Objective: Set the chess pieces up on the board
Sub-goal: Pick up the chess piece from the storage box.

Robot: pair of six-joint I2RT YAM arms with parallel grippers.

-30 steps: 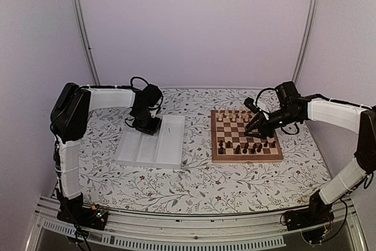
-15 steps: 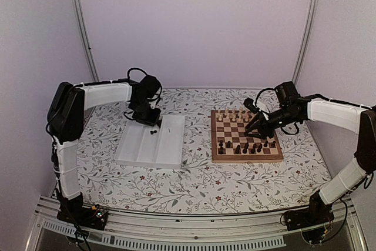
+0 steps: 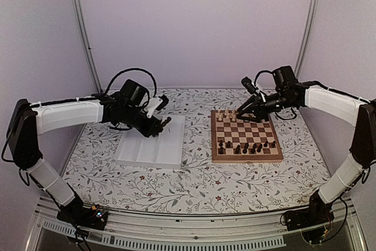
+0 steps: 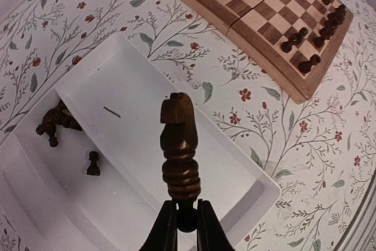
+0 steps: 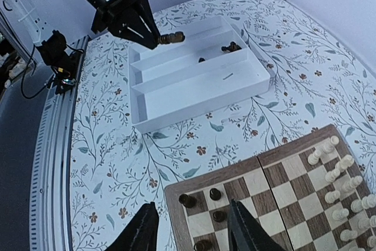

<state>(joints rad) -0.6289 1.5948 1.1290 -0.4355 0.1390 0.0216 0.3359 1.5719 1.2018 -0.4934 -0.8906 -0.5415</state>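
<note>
– Slips worry me! The left gripper [image 4: 179, 227] pinches just a thin part of the dark chess piece [image 4: 178, 145], above the white tray [image 4: 235, 168].
– It's smooth, shiny wood with round rings. It could tip before reaching the board [image 4: 264, 22].
– The right gripper [image 5: 191, 227] hangs open there, holding nothing.

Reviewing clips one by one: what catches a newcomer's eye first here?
The left gripper, shut on a dark chess piece, holds it over the white tray. On the right, the board has dark pieces along its near edge, pale pieces at the far edge, and the open right gripper above.
</note>
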